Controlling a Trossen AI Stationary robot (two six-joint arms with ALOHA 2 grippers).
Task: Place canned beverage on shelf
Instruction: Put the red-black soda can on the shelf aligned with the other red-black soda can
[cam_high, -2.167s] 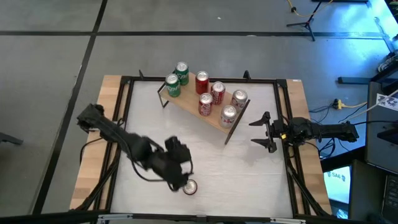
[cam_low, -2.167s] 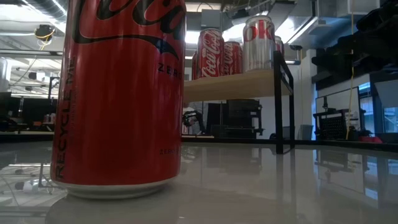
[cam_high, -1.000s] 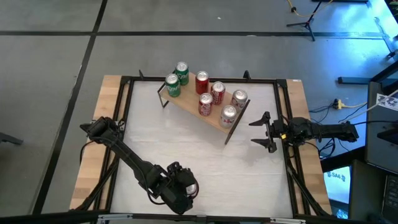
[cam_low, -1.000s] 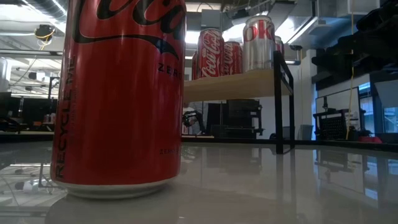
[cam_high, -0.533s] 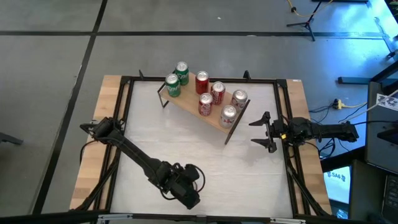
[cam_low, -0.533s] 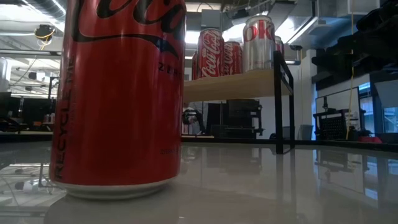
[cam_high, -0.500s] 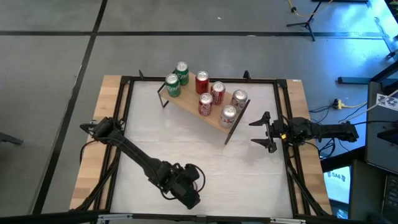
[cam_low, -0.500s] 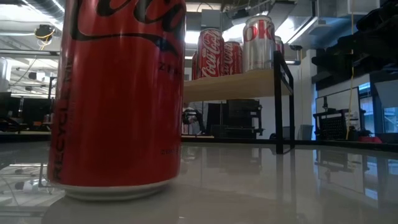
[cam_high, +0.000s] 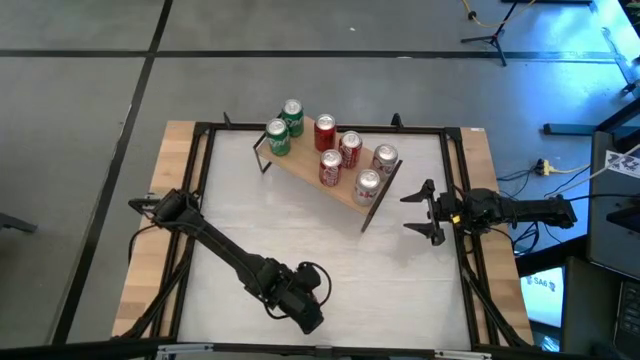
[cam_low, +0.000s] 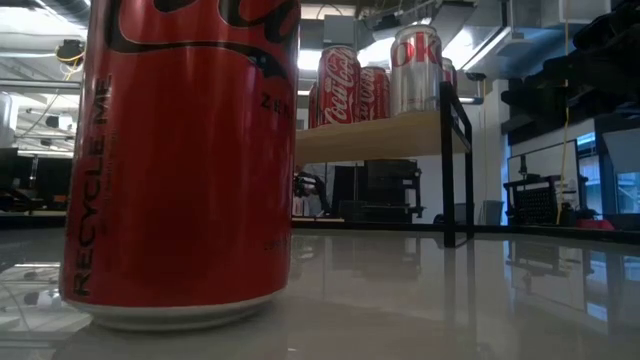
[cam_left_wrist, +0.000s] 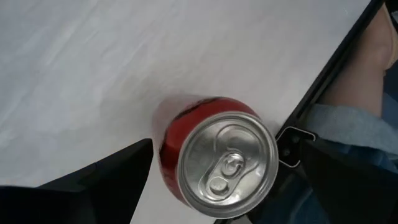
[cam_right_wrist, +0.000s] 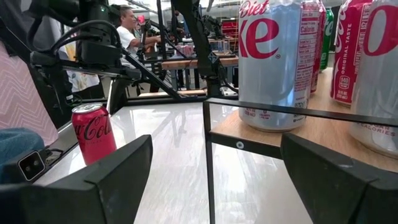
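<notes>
red can (cam_low: 180, 160) slid nearer on glossy white table (cam_high: 400, 290).

Shelf (cam_high: 345, 187) stands at table's (cam_high: 340, 260) far middle, seven cans (cam_high: 330, 150) on top (two rows). Lone can (cam_left_wrist: 217, 155) upright near front edge, under left gripper (cam_high: 305, 300). Right gripper (cam_high: 425, 212) beside shelf's right end.

"RECYCLE ME" on red can (cam_low: 180, 160)

Bright overhead light — glare on the glossy table (cam_low: 450, 290) — backlit room.
</notes>
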